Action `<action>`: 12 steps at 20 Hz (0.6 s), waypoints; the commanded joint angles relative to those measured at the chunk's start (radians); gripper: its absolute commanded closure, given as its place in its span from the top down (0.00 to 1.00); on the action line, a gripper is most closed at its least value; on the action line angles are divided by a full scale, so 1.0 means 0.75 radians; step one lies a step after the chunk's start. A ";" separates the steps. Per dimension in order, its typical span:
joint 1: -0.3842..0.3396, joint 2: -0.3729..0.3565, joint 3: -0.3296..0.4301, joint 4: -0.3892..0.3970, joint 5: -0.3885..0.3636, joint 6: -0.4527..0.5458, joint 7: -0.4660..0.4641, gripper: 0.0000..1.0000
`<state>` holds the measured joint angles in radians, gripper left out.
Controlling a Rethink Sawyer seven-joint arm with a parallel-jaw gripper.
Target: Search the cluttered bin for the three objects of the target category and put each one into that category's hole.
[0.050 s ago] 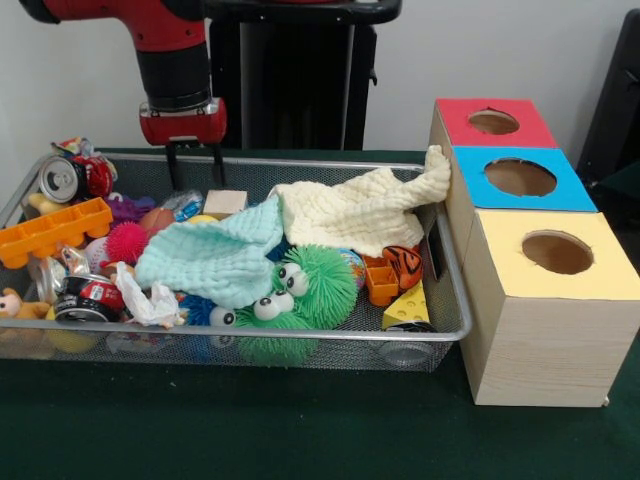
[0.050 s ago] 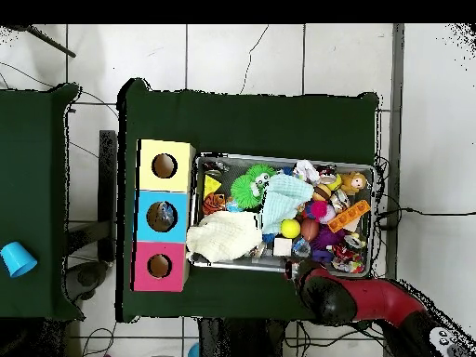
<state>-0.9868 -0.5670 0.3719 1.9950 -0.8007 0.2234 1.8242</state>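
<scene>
Over the mesh bin's point(image 1: 445, 262) far rim in the front view, gripper point(image 1: 195, 165) hung with fingers parted, empty, cream cloth point(image 1: 350, 210) draped toward the three-hole box point(image 1: 545, 300), from overhead, red arm point(image 2: 358, 299) beside the bin point(image 2: 376, 218), green fuzzy toy point(image 2: 249, 189) inside.

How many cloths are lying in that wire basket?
2: a mint-green cloth mid-basket, and a cream waffle-knit cloth draped toward the wooden boxes. More may hide beneath the clutter.

Mint cloth point(image 1: 215, 258), cream cloth point(image 1: 352, 210), seemingly tiger-striped orange toy point(image 1: 402, 265).
</scene>
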 commanded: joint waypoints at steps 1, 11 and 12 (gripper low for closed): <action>-0.040 0.034 0.156 -0.203 0.009 0.117 -0.139 1.00; -0.059 -0.002 0.192 -0.195 0.028 0.180 -0.154 1.00; -0.059 -0.003 0.193 -0.198 0.028 0.182 -0.154 1.00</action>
<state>-1.0225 -0.5672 0.4251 1.9784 -0.7988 0.2341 1.8242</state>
